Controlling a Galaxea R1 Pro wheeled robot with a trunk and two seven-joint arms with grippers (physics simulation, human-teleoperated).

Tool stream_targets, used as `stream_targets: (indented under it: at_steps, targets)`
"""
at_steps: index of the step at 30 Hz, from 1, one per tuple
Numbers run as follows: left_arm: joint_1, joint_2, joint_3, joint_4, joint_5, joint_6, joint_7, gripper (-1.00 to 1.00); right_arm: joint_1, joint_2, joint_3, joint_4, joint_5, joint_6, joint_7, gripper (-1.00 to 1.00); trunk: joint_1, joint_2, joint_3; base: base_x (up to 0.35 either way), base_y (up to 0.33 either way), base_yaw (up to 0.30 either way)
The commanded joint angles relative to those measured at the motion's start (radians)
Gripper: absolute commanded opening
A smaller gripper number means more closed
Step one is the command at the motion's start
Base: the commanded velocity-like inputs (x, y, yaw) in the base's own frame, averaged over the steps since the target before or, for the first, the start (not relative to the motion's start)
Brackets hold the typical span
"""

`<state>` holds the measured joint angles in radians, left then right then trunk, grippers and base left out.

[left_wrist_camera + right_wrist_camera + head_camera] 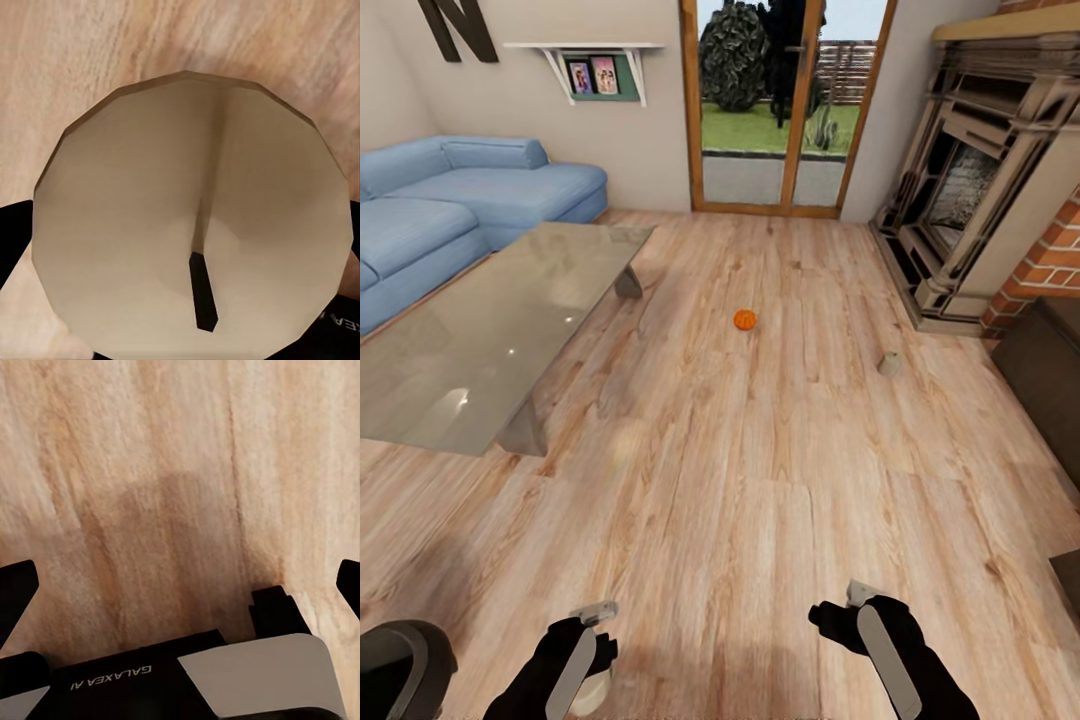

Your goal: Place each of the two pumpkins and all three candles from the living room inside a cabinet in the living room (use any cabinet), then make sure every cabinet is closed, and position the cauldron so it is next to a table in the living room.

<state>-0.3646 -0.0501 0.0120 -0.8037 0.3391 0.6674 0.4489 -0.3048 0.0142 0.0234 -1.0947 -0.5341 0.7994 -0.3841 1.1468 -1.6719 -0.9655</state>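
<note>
Nearest the robot, the left gripper (592,640) is clamped on a pale candle (191,232), whose round top and dark wick crowd the left wrist view, held low over the wood floor (760,480). The grip seems to take only the candle's side, so a sharp turn of the base could let it slip and roll away across the boards. The right gripper (840,608) is spread wide and holds nothing, with bare planks between its fingers. At the near left corner of the head view sits the cauldron (400,665), close beside the left arm; a careless swing could knock it. Further on, the glass table (480,330) stands to the left with open floor along its right edge. Past it, a pumpkin (745,319) rests on the floor mid-room, and another candle (889,363) to its right nearer the fireplace (970,180). A dark unit (1050,380) at the right edge may be the cabinet, though I cannot be sure. The blue sofa (450,210) and patio doors (785,105) lie farthest off.
</note>
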Motion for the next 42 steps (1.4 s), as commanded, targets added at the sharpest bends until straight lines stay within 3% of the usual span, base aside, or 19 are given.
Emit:
stream_targets:
  at_steps: [1, 9, 13, 18, 24, 34, 42]
  targets:
    - [0.0, -0.001, 0.001, -0.001, 0.01, 0.002, 0.008, -1.0, 0.0, 0.0, 0.001, -0.001, -0.01, 0.001, -0.01, 1.0, -0.004, 0.007, 0.001, 0.0, 0.0, 0.063]
    - [0.0, -0.002, 0.001, 0.005, 0.009, 0.001, 0.008, -1.0, 0.0, 0.003, 0.001, 0.007, -0.01, 0.001, -0.01, 1.0, -0.035, 0.063, 0.013, 0.0, 0.0, 0.069]
    - [0.0, -0.004, 0.001, 0.007, 0.008, 0.001, 0.008, -1.0, 0.0, 0.0, 0.001, 0.01, -0.01, -0.026, -0.01, 1.0, -0.035, 0.063, 0.006, 0.0, 0.0, 0.071]
    - [0.0, -0.032, -0.022, 0.001, 0.005, 0.0, 0.008, -1.0, 0.0, 0.002, 0.002, 0.02, -0.01, -0.054, -0.01, 1.0, -0.035, 0.063, -0.002, 0.0, 0.0, 0.071]
    - [0.0, -0.036, -0.03, -0.002, 0.005, -0.031, 0.004, -1.0, 0.0, 0.0, 0.003, 0.021, -0.01, -0.057, -0.01, 1.0, -0.035, 0.063, -0.011, 0.0, 0.0, 0.068]
    - [0.0, -0.039, -0.035, -0.002, 0.005, -0.035, -0.004, -1.0, 0.0, 0.005, 0.003, 0.021, -0.01, -0.057, -0.01, 1.0, -0.035, 0.063, 0.001, 0.0, 0.0, 0.009]
    - [0.0, -0.036, -0.115, -0.002, 0.004, -0.038, -0.003, -1.0, 0.0, 0.004, 0.004, 0.021, -0.009, -0.057, -0.01, 1.0, -0.035, 0.063, 0.014, 0.0, 0.0, 0.0]
